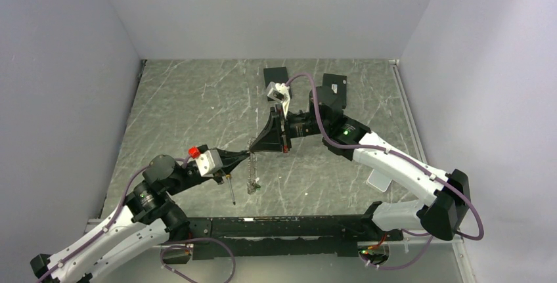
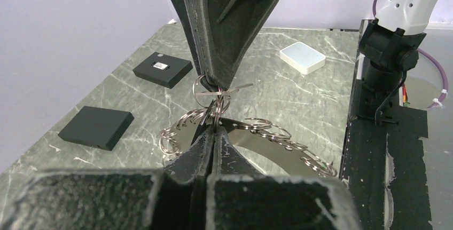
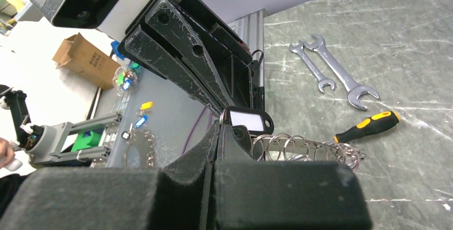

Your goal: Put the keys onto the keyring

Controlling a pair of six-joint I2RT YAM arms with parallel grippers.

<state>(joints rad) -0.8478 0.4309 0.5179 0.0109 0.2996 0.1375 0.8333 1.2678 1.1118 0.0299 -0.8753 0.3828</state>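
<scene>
No text, brand or number could be read in any view. The black box (image 2: pixel 162 69) on the worktop (image 2: pixel 299 99) carried a small white label, its print too small to tell. The white insert of the black key tag (image 3: pixel 247 120) looked blank.

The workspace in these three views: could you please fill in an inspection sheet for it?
Surface: grey marbled table.
Job's things: keyring pinched between both pincer tips, off the table; keys bunched at it, hard to tell apart; a string of rings trails down from it.
Clutter: two black boxes, white box, two wrenches, screwdriver, white-labelled tag beside the ring.
Grippers: left pincer shut; right pincer shut; their tips meet at the keyring.
Cables: purple cable along the right arm, apart from the rings.
Surroundings: plain walls on three sides; cardboard box beyond the table.
</scene>
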